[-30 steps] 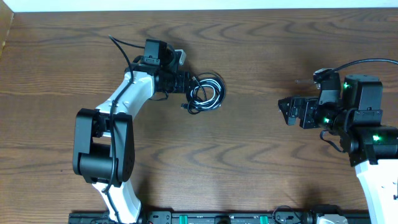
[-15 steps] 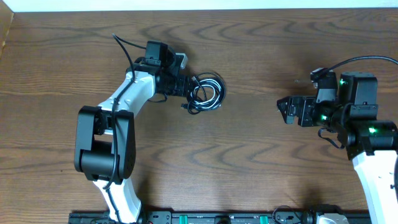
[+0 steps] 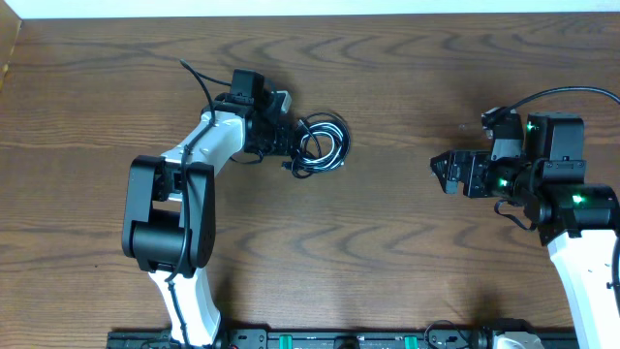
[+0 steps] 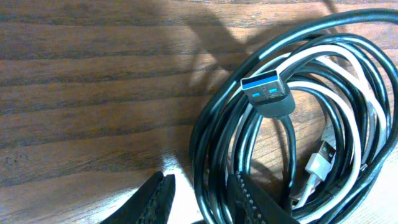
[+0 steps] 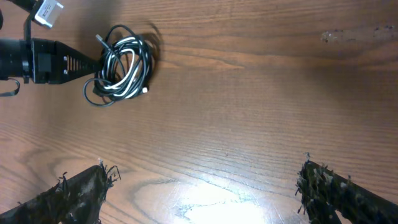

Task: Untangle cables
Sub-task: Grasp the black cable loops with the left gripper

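Overhead: cables [image 3: 322, 143] coiled together, upper centre; left gripper [image 3: 289, 139] at the coil's left edge. Left wrist: jaws part-spread astride black cord [image 4: 208, 149] strands (not pinching yet), probably to pull it off the white cord [image 4: 318, 167]. Right wrist: right gripper [image 5: 202, 193] spread wide, empty, far off.

**Bench and its load.** Dark brown bench [image 3: 407, 87] with bold wavy wood grain, seen from above and from both wrist cameras. One compact coil lies flat on its surface, at upper centre. The coil is a black cable [image 4: 208, 149] wound in several loops, with a white cable [image 4: 348, 124] running among those loops. A flat black plug [image 4: 268, 93] with a blue insert rests across the strands. A small white plug [image 4: 316, 167] with a metal tip lies inside the ring.
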{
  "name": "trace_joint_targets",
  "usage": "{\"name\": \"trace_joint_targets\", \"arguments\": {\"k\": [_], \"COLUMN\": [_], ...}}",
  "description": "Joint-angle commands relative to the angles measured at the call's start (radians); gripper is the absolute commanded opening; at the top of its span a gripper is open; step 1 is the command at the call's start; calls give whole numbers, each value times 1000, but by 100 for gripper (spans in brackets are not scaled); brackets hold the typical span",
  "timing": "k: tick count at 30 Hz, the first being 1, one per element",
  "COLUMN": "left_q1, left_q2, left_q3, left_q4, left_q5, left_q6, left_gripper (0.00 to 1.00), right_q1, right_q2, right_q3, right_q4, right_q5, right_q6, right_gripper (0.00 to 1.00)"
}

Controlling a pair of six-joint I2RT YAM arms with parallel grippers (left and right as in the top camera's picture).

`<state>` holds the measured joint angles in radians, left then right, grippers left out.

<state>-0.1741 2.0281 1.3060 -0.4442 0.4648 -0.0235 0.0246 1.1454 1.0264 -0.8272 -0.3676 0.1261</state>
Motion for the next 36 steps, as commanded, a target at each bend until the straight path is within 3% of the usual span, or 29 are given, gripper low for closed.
{"name": "trace_joint_targets", "arguments": {"k": [1,24,30,31,32,36], "left_q1": [-2,-44,-47,-47,-47,-47], "left_q2": [10,10,10,10,10,10], "left_q3": [-6,-32,-32,-32,-32,-32], "left_q4": [-3,-6,1,1,2,9], "left_q5": [-13,-13,-14,-13,-13,-13], "left_q6": [-5,-24,-24,-24,-24,-29], "left_gripper": [34,32,22,19,8,7], "right_q1": [3,3,3,3,3,3], "right_q2": [0,0,0,0,0,0], "right_q3": [10,10,10,10,10,10], "right_q4": [-3,-4,-4,-4,-4,-4], "right_q5": [-9,-9,-9,-9,-9,-9], "right_q6": [8,8,8,8,8,8], "right_gripper": [96,96,96,96,96,97]}}
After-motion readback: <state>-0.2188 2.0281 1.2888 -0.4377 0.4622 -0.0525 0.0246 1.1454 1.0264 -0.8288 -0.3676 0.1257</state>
